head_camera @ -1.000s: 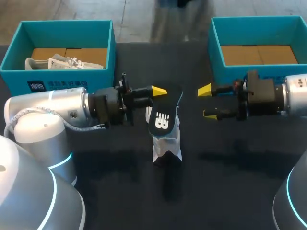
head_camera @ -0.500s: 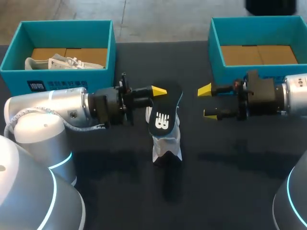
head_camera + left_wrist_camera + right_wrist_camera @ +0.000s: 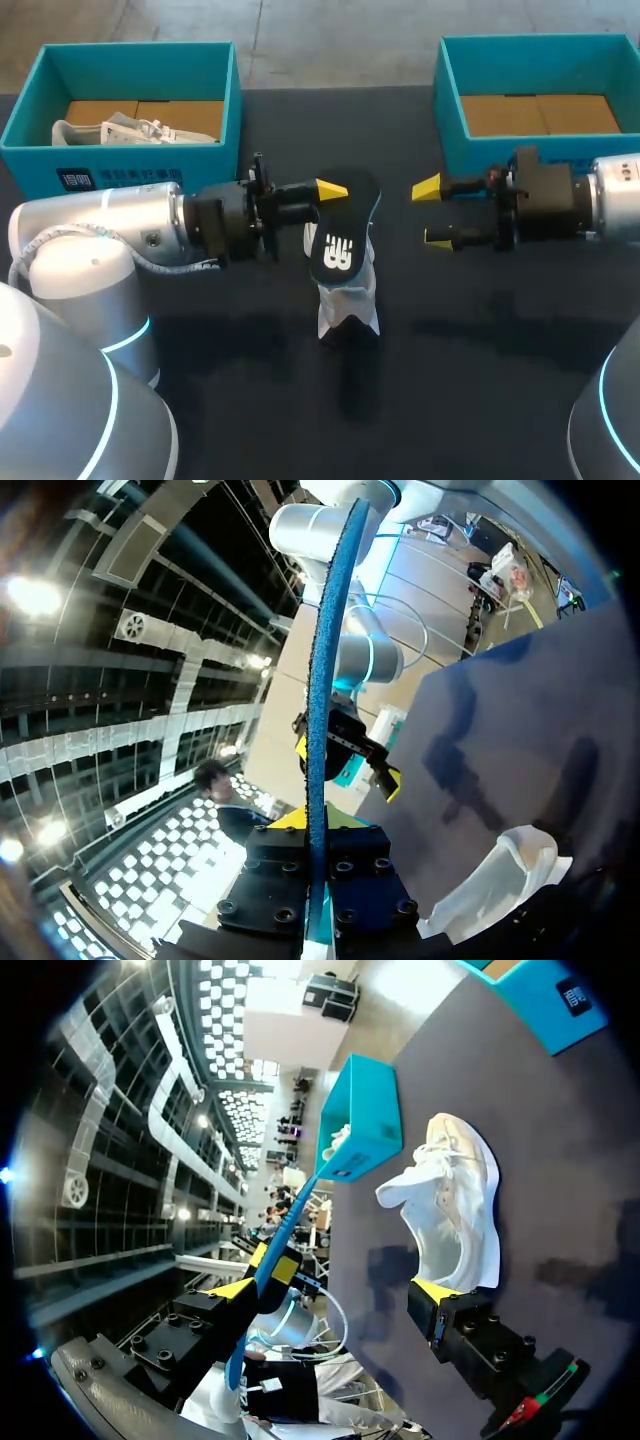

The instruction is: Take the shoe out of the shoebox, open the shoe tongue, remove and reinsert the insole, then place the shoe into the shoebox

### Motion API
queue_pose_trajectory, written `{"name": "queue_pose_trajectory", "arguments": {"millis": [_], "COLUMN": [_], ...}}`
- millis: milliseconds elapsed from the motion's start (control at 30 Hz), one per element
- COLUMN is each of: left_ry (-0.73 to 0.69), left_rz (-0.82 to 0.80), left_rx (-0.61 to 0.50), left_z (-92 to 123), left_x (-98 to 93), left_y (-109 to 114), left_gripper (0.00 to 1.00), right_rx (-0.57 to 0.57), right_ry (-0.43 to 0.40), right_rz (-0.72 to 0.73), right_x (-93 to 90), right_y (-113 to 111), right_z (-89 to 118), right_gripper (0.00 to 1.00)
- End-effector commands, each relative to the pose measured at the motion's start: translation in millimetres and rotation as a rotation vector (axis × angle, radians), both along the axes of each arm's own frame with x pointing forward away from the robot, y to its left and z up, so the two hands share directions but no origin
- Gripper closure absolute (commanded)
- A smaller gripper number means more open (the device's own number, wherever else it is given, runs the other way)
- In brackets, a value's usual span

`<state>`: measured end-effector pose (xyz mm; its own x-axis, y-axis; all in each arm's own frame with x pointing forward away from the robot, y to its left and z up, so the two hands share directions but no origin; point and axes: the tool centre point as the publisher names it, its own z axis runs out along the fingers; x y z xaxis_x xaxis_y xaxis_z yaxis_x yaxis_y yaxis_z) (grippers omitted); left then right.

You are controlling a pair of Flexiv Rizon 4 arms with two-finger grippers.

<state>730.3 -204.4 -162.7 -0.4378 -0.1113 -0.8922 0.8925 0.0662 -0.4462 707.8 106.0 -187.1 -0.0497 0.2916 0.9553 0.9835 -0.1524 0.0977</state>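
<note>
Your left gripper (image 3: 325, 200) is clamped on the black foam insole (image 3: 340, 235) above the white sneaker (image 3: 350, 295), probably ready to reinsert (right gripper (image 3: 432, 212) has its fingers apart).

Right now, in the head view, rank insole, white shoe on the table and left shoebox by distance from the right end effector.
1. The insole, held up in the middle, facing the right end effector.
2. The white shoe, lying just beneath the insole.
3. The left shoebox, far left.

Plain dark table (image 3: 480, 400) surface
</note>
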Motion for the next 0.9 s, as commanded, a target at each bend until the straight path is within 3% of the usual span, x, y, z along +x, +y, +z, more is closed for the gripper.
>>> {"name": "queue_pose_trajectory", "arguments": {"millis": [33, 533, 900], "left_ry": [0.000, 0.000, 0.195], "left_rz": [0.001, 0.001, -0.073], "left_rx": [0.003, 0.003, -0.041], "left_z": [1, 1, -15], "left_x": [-1.3, -1.3, 5.8], "left_y": [0, 0, 12], "left_gripper": [1.00, 1.00, 1.00], "right_rx": [-0.003, -0.003, -0.069], "right_ry": [0.001, 0.001, 0.001], "right_rz": [-0.002, -0.002, -0.056], "right_x": [-1.1, -1.1, -5.3], "right_y": [1, 1, 9], "right_z": [0, 0, -3], "right_gripper": [0.00, 0.00, 0.00]}}
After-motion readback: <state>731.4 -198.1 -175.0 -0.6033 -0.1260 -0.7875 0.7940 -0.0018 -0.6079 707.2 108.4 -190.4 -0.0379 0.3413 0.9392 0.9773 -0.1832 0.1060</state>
